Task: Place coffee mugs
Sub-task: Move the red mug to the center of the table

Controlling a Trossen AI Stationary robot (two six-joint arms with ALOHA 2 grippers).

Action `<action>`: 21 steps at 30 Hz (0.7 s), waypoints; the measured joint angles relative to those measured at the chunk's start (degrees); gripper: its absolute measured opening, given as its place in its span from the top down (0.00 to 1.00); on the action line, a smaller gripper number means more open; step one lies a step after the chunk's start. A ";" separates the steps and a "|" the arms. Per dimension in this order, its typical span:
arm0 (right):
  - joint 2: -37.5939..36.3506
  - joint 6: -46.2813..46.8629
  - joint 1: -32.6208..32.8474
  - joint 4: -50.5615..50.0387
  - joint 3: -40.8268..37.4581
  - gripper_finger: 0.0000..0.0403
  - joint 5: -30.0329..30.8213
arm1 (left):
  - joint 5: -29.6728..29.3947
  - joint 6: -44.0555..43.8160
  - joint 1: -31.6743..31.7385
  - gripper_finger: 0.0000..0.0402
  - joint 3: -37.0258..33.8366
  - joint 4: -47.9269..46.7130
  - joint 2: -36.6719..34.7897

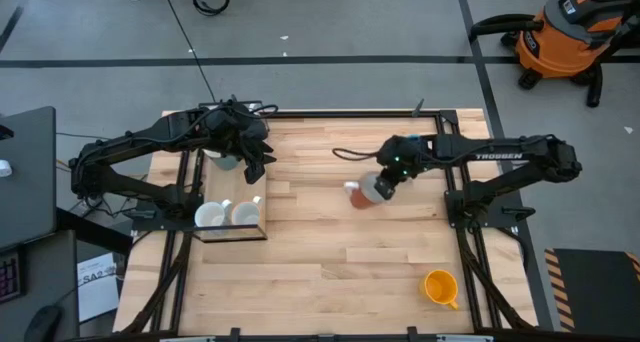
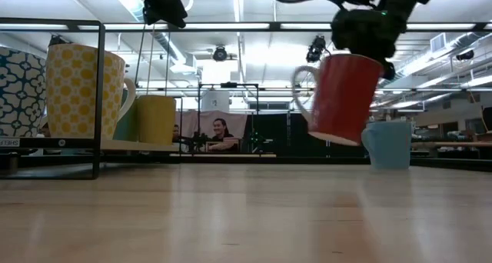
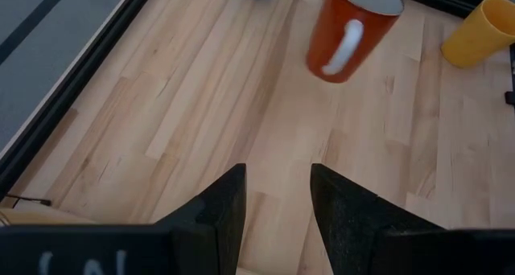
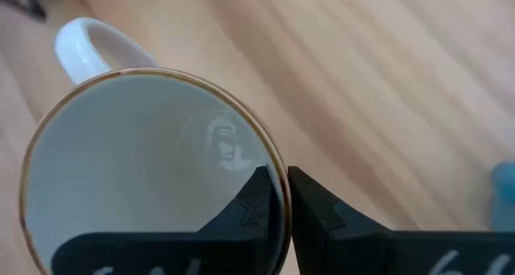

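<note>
My right gripper (image 1: 384, 181) is over the middle of the table, shut on an orange-red mug (image 2: 343, 98) with a pale inside and a white handle (image 4: 88, 43). My left gripper (image 3: 278, 196) is open and hovers near the far left, above a black-framed rack (image 1: 232, 232). Mugs stand in the rack. In the low view the rack shows a blue-and-white patterned mug (image 2: 19, 90), a yellow dotted mug (image 2: 77, 90) and a plain yellow mug (image 2: 157, 118). A light blue mug (image 2: 388, 144) stands upright on the table. An orange-yellow mug (image 1: 440, 287) stands upright near the near right corner. My right gripper pinches the orange-red mug's rim (image 4: 281, 204) on the side opposite the handle, one finger (image 4: 256, 196) inside the cup and one finger (image 4: 315, 203) outside. The fingers come from above, slanting. The mug hangs lifted clear of the table, tilted, mouth up (image 2: 350, 59).
The wooden table (image 1: 330, 272) has black rails along its edges. The near and middle boards are bare apart from the orange-yellow mug. A person (image 2: 221, 134) sits in the room beyond the far edge. An orange shop vacuum (image 1: 570, 32) stands on the floor.
</note>
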 joint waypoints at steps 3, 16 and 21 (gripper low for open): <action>2.55 0.66 -0.04 0.14 3.76 0.92 1.38 | 0.02 0.01 0.00 0.64 0.00 0.00 0.00; 27.45 -3.66 -0.71 0.57 28.94 0.92 1.12 | 0.00 0.33 0.00 0.64 -0.02 -0.02 0.00; 35.94 -4.58 -1.78 0.38 37.09 0.92 0.73 | 0.00 0.49 0.00 0.64 -0.02 -0.02 0.02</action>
